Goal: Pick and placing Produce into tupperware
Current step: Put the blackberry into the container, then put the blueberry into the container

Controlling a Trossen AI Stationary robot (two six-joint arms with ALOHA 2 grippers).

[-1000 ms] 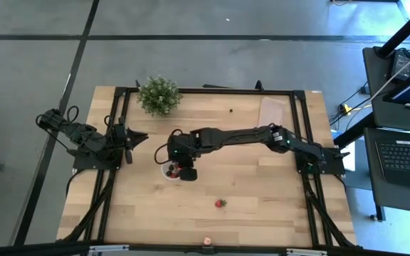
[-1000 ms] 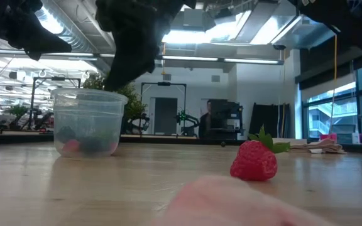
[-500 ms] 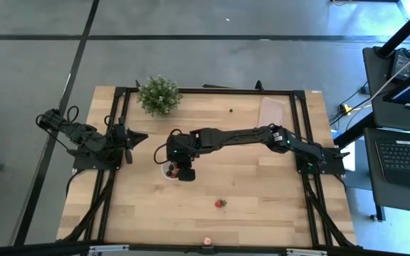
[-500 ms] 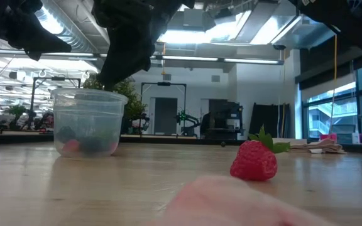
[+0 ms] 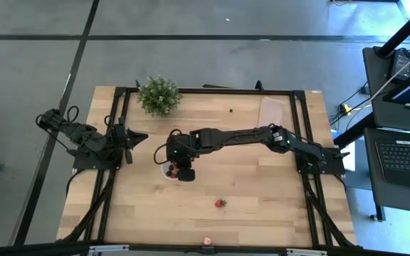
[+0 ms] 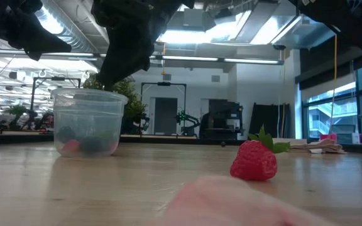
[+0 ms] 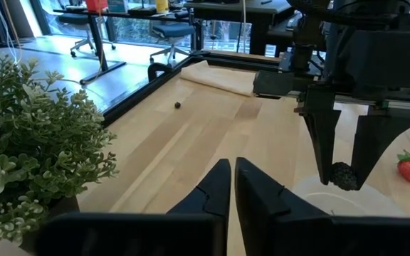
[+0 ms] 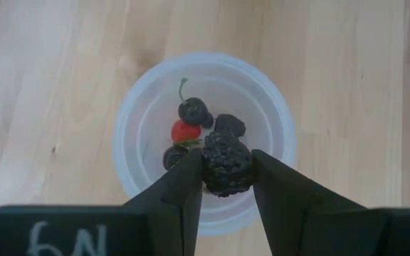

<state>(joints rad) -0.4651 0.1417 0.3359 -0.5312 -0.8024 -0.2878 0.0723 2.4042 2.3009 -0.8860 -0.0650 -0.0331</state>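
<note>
My right gripper (image 8: 226,178) hangs over the translucent white cup (image 8: 205,142), shut on a dark bumpy berry (image 8: 226,165); the left wrist view shows it above the cup's rim (image 7: 347,203). Inside the cup lie a red strawberry (image 8: 185,131) and dark berries (image 8: 191,111). The cup stands on the table (image 6: 88,120), left of the middle (image 5: 171,171). A strawberry (image 5: 221,203) lies on the wood nearer the front; another pink fruit (image 5: 207,242) sits at the front edge. My left gripper (image 7: 232,178) is shut and waits at the table's left side (image 5: 142,136). My right gripper pinches the dark berry (image 7: 344,176) between its two fingertips, one finger (image 8: 187,186) on each side. The fingers come from above, pointing down. The berry is lifted clear, hanging over the cup's opening.
A bushy green potted plant (image 5: 158,95) stands at the far left. A flat beige sheet (image 5: 272,109) lies at the far right, and a tiny dark berry (image 5: 230,110) between them. Black frame rails run along the left and right table sides.
My right gripper has barely moved with the berry, and is still over the cup's opening. The cup and the loose fruits have stayed in place.
</note>
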